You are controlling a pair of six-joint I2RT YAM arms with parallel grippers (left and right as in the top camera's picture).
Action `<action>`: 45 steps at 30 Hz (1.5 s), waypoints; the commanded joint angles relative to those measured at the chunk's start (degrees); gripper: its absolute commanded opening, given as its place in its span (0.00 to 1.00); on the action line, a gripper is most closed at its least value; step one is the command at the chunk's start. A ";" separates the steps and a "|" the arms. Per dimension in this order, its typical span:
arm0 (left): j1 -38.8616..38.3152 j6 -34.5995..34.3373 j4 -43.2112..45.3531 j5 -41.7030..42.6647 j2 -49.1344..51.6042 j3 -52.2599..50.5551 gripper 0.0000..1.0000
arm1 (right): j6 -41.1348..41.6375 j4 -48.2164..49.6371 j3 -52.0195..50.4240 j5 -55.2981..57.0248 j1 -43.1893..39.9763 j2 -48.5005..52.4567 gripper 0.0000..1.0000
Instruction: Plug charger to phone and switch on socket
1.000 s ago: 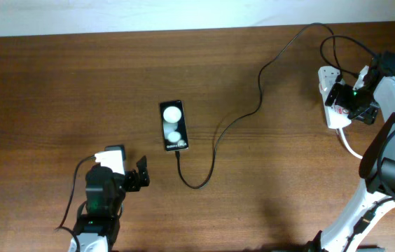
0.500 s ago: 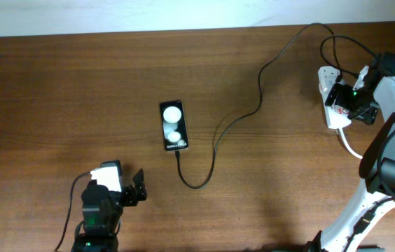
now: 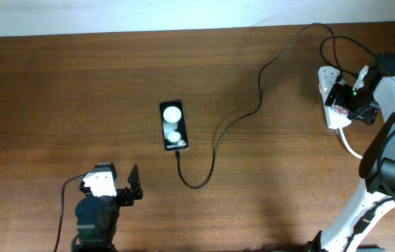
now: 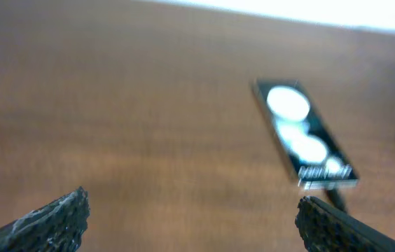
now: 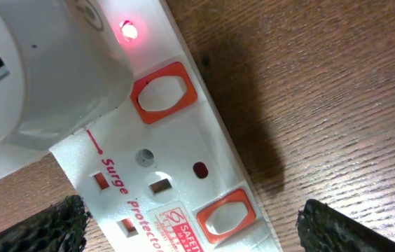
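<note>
The left gripper (image 3: 118, 183) sits at the table's 6 o'clock edge, jaws spread wide with nothing between them. Its wrist view shows only the two black fingertips (image 4: 52, 218) at the bottom corners; the rest of the fingers is cut off. That whole view is blurred, so the phone (image 4: 302, 136) is just a dark slab with white blobs.

The right gripper (image 3: 339, 98) hangs over the socket (image 3: 332, 120) at the table's 3 o'clock side. Its jaws are also wide apart and hold nothing. From overhead it covers the socket's middle. In its own view only the fingertips (image 5: 40, 227) show, low in the corners.

The phone (image 3: 174, 126) lies flat near the table's (image 3: 78, 91) centre, long axis running 12 to 6 o'clock. It is glossy black, with two white round spots and a line of small white text at the 6 o'clock end.

The charger (image 3: 213, 150) meets that end, loops below it, then snakes toward 2 o'clock to the socket. Its tip is too small to show whether it is fully seated.

The socket (image 5: 183, 182) is white, with red-rimmed switches (image 5: 162, 93) and red lettering cut off at the frame's edge. A small red light (image 5: 128, 30) glows beside a bulky white plug (image 5: 36, 77). A thick white cord (image 3: 348, 145) leaves the socket toward 5 o'clock and passes behind the right arm.
</note>
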 commanded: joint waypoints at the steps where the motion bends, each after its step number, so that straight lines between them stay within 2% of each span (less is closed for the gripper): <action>1: 0.28 2.21 -0.48 -0.63 -9.18 -0.17 0.99 | 0.00 0.04 -0.79 1.57 0.20 0.50 0.99; 4: 0.22 2.71 -0.31 -0.63 -17.20 -0.17 0.99 | 0.00 0.02 -0.79 1.57 0.20 0.50 0.99; 9: 0.42 4.52 -0.57 -0.85 -16.83 -0.15 0.99 | 0.00 0.02 -0.79 1.57 0.20 0.50 0.99; 45: 0.39 4.52 -0.44 -0.85 -16.74 -0.13 0.99 | 0.00 0.02 -0.79 1.57 0.20 0.50 0.99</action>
